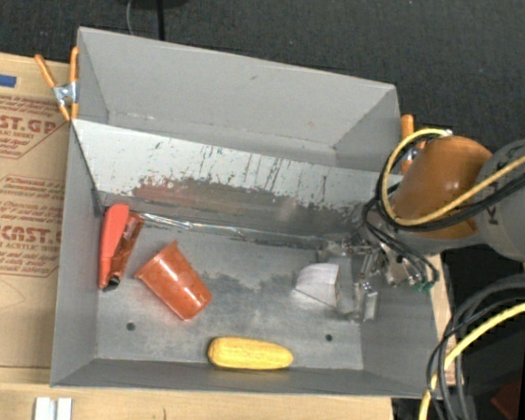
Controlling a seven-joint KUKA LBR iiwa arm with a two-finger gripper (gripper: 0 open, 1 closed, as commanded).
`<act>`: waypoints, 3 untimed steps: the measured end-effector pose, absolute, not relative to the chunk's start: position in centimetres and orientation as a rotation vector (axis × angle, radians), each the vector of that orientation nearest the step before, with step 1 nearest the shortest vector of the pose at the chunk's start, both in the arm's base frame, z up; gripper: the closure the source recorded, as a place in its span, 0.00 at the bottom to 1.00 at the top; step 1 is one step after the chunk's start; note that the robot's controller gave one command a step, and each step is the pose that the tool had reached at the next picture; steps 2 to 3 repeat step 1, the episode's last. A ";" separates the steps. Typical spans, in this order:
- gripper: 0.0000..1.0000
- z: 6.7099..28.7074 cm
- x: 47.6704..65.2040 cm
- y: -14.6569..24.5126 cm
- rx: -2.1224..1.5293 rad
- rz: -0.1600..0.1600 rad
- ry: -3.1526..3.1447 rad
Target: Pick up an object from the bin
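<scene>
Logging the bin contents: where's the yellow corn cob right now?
The yellow corn cob lies along the bin's near wall, mid-view, below and right of the tipped orange cup.

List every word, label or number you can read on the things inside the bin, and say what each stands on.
None can be read. The orange cup, the yellow corn cob, the orange-and-dark tool on the left and the white object beside the pincer show no legible print.
</scene>
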State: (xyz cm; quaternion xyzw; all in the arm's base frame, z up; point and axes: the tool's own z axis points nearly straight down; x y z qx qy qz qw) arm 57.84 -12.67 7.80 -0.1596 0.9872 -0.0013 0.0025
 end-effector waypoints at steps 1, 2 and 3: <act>1.00 7.5 58.9 -10.2 -0.730 -0.008 3.046; 1.00 7.5 58.9 -10.2 -0.730 -0.008 3.046; 1.00 7.5 58.9 -10.2 -0.730 -0.008 3.046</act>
